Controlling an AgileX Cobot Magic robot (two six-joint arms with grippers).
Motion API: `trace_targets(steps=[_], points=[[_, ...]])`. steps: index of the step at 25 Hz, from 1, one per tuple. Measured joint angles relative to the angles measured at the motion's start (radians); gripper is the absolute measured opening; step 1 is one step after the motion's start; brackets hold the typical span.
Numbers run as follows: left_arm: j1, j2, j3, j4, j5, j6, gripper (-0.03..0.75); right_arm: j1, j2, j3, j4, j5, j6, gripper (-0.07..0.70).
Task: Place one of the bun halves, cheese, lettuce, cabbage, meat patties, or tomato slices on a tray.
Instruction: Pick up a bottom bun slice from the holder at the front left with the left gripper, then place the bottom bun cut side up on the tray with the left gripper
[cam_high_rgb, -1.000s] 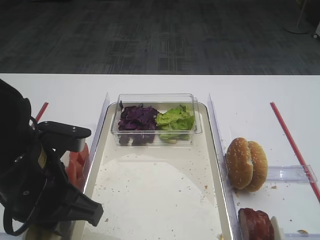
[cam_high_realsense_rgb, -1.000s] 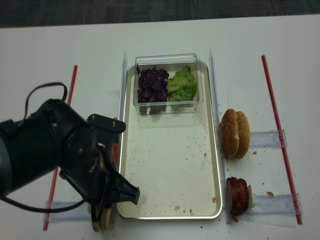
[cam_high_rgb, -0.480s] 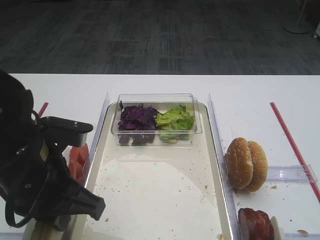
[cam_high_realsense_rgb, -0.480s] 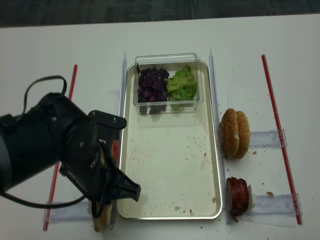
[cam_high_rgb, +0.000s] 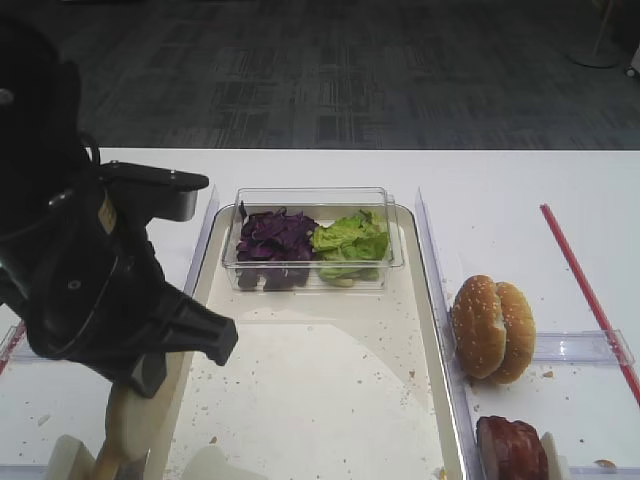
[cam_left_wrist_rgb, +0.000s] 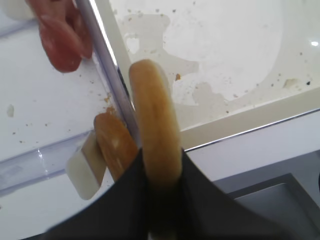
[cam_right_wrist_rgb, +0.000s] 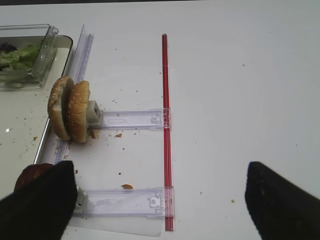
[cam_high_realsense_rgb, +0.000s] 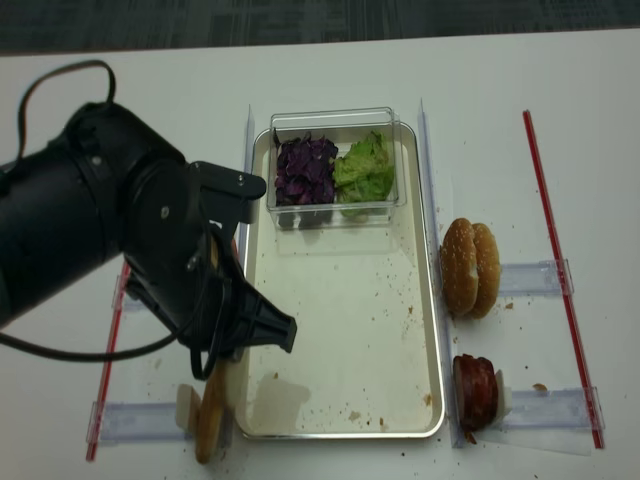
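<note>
Bun half, flat round, golden-brown crust w/ pale cream cut face (cam_left_wrist_rgb: 154, 120), held on edge by left gripper (cam_left_wrist_rgb: 160, 172); jaws clenched on its upper rim, so disc stands upright, prob. as taken from the clear plastic rack (cam_left_wrist_rgb: 35, 162) where a second bun half (cam_left_wrist_rgb: 116, 146) stays. It hangs above the near-left rim of the large cream-white rectangular tray w/ silvery rim (cam_high_realsense_rgb: 436, 330), not yet on it. Right gripper (cam_right_wrist_rgb: 150, 200): spread wide, holding nothing, over white table (cam_right_wrist_rgb: 240, 75).
</note>
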Motion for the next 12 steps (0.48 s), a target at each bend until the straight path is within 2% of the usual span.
trace_targets(steps=[4,12], points=[[0.0,0.0,-0.045,0.0,0.023,0.002,0.061,0.0,0.0,0.0,0.0,0.0,0.0,0.692],[0.0,0.0,-0.047,0.0,0.032,0.002,0.06,0.0,0.0,0.0,0.0,0.0,0.0,0.692]])
